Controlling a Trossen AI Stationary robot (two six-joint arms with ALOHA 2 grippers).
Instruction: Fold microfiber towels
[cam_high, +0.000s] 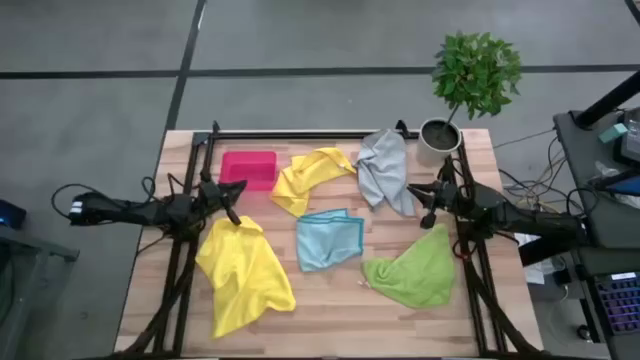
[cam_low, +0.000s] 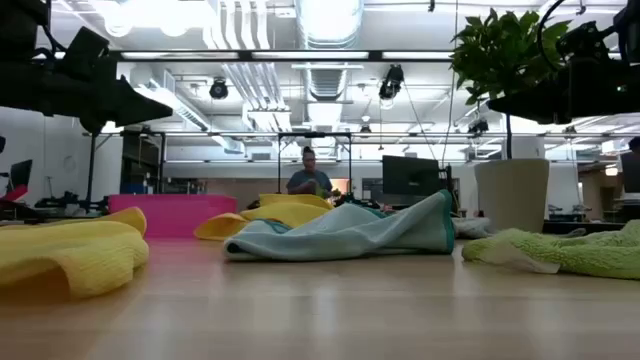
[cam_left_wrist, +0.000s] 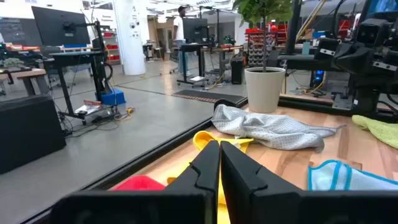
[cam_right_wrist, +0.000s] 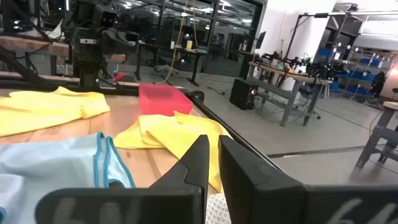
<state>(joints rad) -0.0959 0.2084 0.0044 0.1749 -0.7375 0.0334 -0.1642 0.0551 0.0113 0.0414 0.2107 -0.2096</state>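
While both arms hang above the table with nothing in them, no fold is under way, so the job I'd judge next is choosing a cloth and a corner. The left gripper (cam_high: 234, 213), left of centre in the high view, has its fingers pressed together by the near edge of the pink bin, just beyond the big yellow towel (cam_high: 245, 274); the right gripper (cam_high: 428, 216), right of centre, is almost closed too, sitting between the grey towel (cam_high: 386, 170) above it and the lime green towel (cam_high: 414, 270) below. Further out, the light blue towel (cam_high: 329, 238) lies crumpled mid-table, a second yellow towel (cam_high: 308, 177) sits beside the pink bin (cam_high: 248, 168), and a potted plant (cam_high: 460, 85) stands at the upper right. To do it well, I'd open the jaws first, pinch one corner each of a single towel and spread it flat before folding.
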